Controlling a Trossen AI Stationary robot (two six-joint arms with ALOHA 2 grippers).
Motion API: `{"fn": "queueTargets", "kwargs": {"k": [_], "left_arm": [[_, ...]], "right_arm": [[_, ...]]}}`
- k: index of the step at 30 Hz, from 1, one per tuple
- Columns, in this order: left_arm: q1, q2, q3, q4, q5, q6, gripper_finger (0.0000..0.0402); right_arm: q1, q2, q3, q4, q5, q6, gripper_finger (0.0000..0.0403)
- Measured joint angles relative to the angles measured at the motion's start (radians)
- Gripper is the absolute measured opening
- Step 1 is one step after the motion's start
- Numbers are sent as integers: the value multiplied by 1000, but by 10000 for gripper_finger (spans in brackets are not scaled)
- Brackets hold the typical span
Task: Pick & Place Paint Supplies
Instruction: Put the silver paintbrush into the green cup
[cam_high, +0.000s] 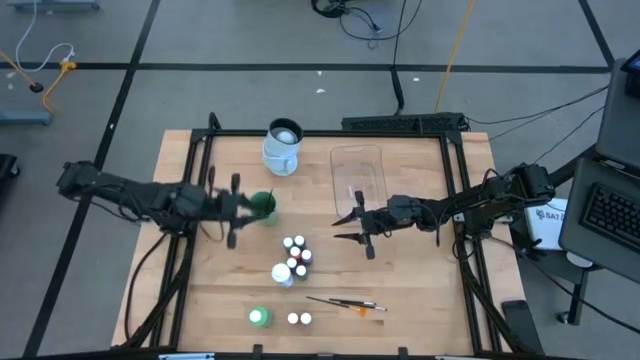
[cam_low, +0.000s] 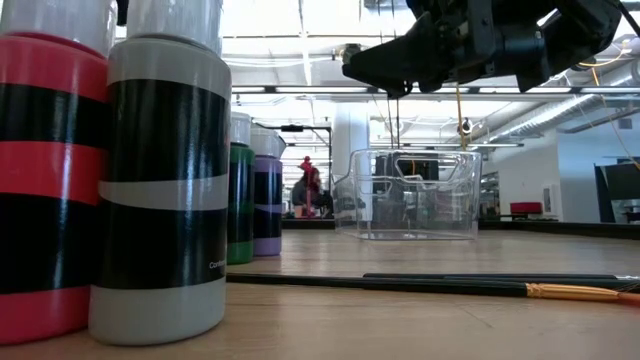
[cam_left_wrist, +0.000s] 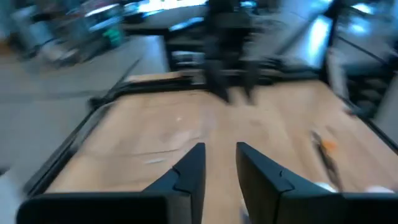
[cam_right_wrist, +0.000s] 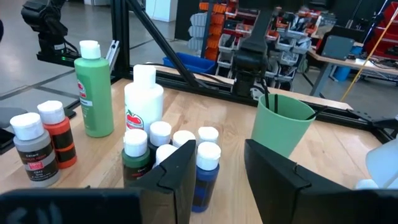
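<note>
Left gripper (cam_high: 233, 208) is moving well above the height of the green cup (cam_high: 264, 206), left of table centre. Its fingers look slightly parted with nothing between them, though the left wrist view is smeared, so that is only probably right. Right gripper (cam_high: 352, 226) hangs above bare table between the clear tray (cam_high: 358, 160) and the cluster of small paint bottles (cam_high: 296, 252), with its jaws apart and empty.

Supplies are all on the table and none are in the tray. The small bottles stand packed near centre, with the white bottle (cam_high: 283, 274) touching the cluster on its near side. The green bottle (cam_high: 258, 317) and two more small ones stand near the front edge. Brushes (cam_high: 345, 303) lie flat to the right of those. The right wrist view shows a dark handle standing in the cup.

Risks:
- If the left gripper comes down beside the cup, any sideways swing could tip it and spill what is inside.
- The small bottles touch each other, so a finger coming down on one likely shoves or topples its neighbours, and a fallen bottle rolls.
- The brushes are thin and flat on the wood, so the fingers may scrape or flick them instead of pinching.
- Both arms work near centre, so reaching for the same cluster could make them clash.
</note>
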Motion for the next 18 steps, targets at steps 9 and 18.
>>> {"fn": "queueTargets", "kwargs": {"k": [9, 18], "left_arm": [[-153, -42, -65, 40, -137, 52, 8], [6, -230, -114, 4, -117, 41, 2]], "right_arm": [[0, 0, 0, -1, 0, 26, 128], [-1, 0, 0, 7, -25, -21, 128]]}}
